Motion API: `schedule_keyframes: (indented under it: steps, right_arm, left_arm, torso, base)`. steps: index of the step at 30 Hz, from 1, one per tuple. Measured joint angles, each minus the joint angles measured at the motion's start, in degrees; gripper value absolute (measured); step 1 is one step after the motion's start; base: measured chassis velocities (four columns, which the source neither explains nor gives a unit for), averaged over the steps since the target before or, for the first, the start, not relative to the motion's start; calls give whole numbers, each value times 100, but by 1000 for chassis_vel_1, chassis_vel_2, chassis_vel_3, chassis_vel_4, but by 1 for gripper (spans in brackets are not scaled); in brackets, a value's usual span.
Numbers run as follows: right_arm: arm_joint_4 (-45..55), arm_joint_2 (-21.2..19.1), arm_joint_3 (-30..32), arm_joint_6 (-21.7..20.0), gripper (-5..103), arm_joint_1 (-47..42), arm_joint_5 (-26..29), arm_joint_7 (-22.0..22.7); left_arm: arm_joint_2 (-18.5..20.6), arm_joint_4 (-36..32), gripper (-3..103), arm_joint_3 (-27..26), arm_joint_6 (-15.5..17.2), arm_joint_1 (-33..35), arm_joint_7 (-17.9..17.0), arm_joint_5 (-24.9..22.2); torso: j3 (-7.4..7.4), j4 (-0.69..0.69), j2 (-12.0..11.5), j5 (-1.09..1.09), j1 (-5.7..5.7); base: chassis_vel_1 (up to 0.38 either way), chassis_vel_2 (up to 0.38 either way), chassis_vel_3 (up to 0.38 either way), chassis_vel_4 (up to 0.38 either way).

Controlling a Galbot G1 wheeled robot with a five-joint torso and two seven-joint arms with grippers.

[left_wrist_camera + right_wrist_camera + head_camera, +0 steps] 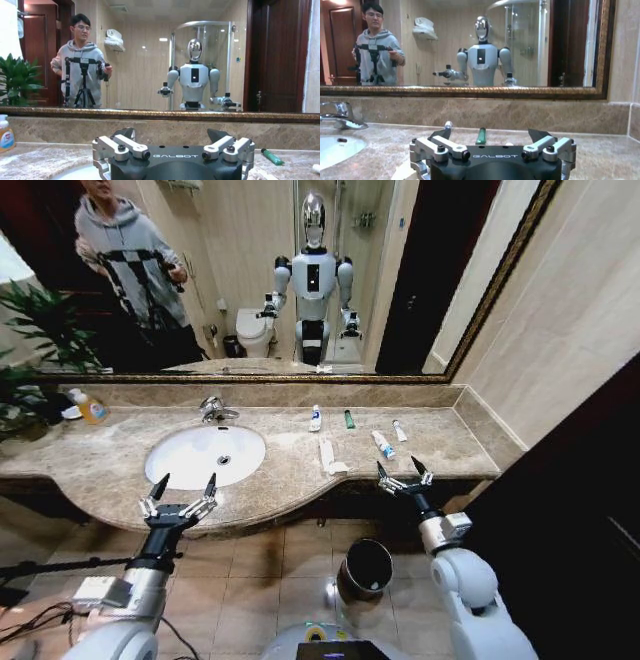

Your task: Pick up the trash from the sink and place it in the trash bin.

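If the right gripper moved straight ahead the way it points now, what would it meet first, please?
Probably the marble backsplash; the open right gripper would pass over the green tube lying on the counter ahead of it. Depth is hard to judge.
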Motion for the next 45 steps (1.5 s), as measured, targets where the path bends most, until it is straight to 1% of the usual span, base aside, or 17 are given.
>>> schedule_keyframes:
  steps: [9,13,17,21,25,27,28,31,32,35,37,38,39,40,41,44,45]
  right_arm:
    - [-184,-107,-20,-87,100,183,30,14]
    - [-264,-213,-38,-102,100,237,77,14]
    - [-551,-398,-160,-214,100,582,234,39]
    - [-1085,-723,-346,-312,100,1172,415,116]
    - [-1373,-898,-443,-337,100,1450,444,102]
    - [-1744,-1012,-544,-340,100,1743,445,83]
    - [-1744,-1012,-544,-340,100,1743,445,83]
    - [-2328,-1112,-778,-331,100,2203,434,81]
    - [-2328,-1112,-778,-331,100,2203,434,81]
    - [-2823,-1163,-968,-312,100,2574,396,86]
    - [-2901,-1168,-988,-311,100,2626,392,89]
    - [-3350,-1169,-1074,-288,100,2913,336,130]
    - [-3505,-1158,-1082,-278,103,2999,299,136]
    - [-3579,-1153,-1083,-274,99,3034,290,134]
    - [-3579,-1153,-1083,-274,99,3034,290,134]
    - [-3719,-1144,-1056,-275,83,3056,309,110]
    - [-3719,-1144,-1056,-275,83,3056,309,110]
  left_arm:
    - [0,0,100,0,0,0,0,0]
    - [0,0,100,0,0,0,0,0]
    - [0,0,100,0,0,0,0,0]
    - [0,0,100,-1,0,0,0,0]
    - [0,0,100,0,0,0,1,0]
    - [0,0,100,0,0,0,0,0]
    - [0,0,100,0,0,0,0,0]
    - [0,0,100,0,0,0,1,0]
    - [0,0,100,0,0,0,1,0]
    - [0,0,100,0,0,0,0,0]
    - [0,0,100,0,0,0,0,0]
    - [0,0,100,-1,0,0,0,0]
    - [0,0,100,0,0,0,0,0]
    - [0,0,100,0,0,0,0,0]
    - [0,0,100,0,0,0,0,0]
    - [0,0,100,0,0,0,0,0]
    - [0,0,100,0,0,0,0,0]
  torso:
    - [0,1,0,0,0]
    - [0,0,0,0,0]
    - [0,0,0,1,0]
    - [0,1,0,1,0]
    - [0,0,0,0,0]
    - [0,1,0,0,0]
    - [0,1,0,0,0]
    - [0,1,0,1,0]
    - [0,1,0,1,0]
    - [0,1,0,0,0]
    - [0,1,0,1,0]
    - [0,1,0,0,0]
    - [0,1,-1,0,1]
    - [0,1,-1,1,1]
    - [0,1,-1,1,1]
    - [0,1,0,0,0]
    - [0,1,0,0,0]
  base:
    - [0,0,0,0]
    - [0,0,0,0]
    - [0,0,0,0]
    - [0,0,0,0]
    - [0,0,0,0]
    - [0,0,0,0]
    - [0,0,0,0]
    - [0,0,0,0]
    - [0,0,0,0]
    - [0,0,0,0]
    - [0,0,0,0]
    - [0,0,0,0]
    - [0,0,0,0]
    - [0,0,0,0]
    - [0,0,0,0]
    - [0,0,0,0]
    - [0,0,0,0]
